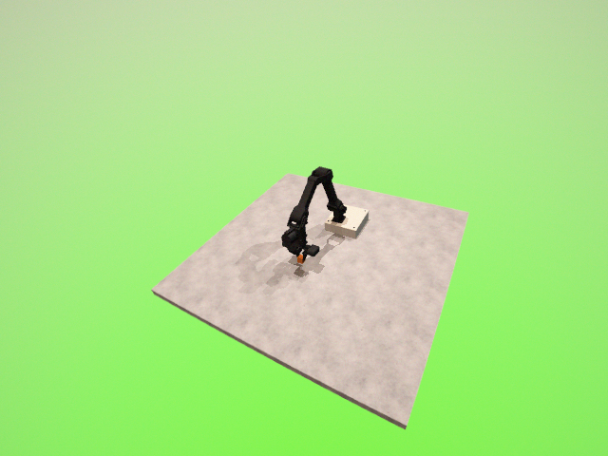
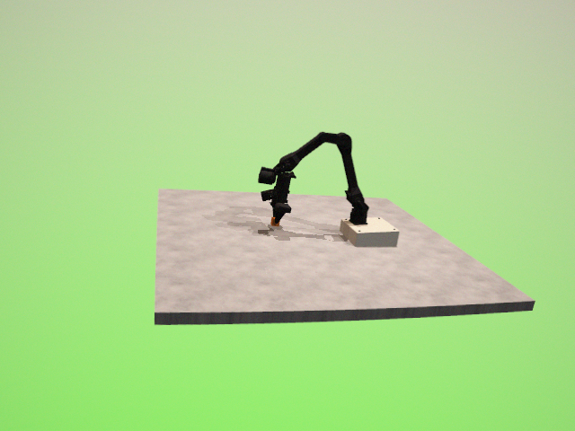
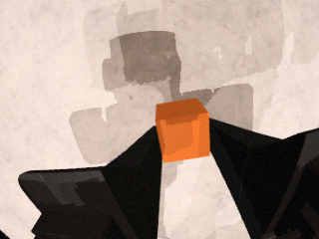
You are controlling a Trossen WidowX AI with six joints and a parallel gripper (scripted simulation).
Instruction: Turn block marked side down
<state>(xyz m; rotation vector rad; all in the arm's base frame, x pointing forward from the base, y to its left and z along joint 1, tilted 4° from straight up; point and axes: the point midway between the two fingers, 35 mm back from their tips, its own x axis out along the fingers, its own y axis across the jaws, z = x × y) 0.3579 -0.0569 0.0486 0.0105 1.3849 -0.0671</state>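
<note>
The small orange block [image 1: 300,258] [image 2: 275,222] [image 3: 194,145] is between the fingers of my gripper [image 1: 300,256] [image 2: 276,219] [image 3: 180,127], which is shut on it. The block is held a little above the table [image 1: 372,304] [image 2: 278,278] [image 3: 35,100], with its shadow apart from it in the top and exterior views. In the wrist view one bright orange face shows a slightly darker patch; I cannot tell whether this is the mark or a shadow. A darker orange face shows above it. The sides against the fingers are hidden.
The arm's pale base box [image 1: 348,223] [image 2: 375,237] stands on the table behind the gripper in the top view and to its right in the exterior view. The arm arches from it to the block. Shadows of the arm lie around the block.
</note>
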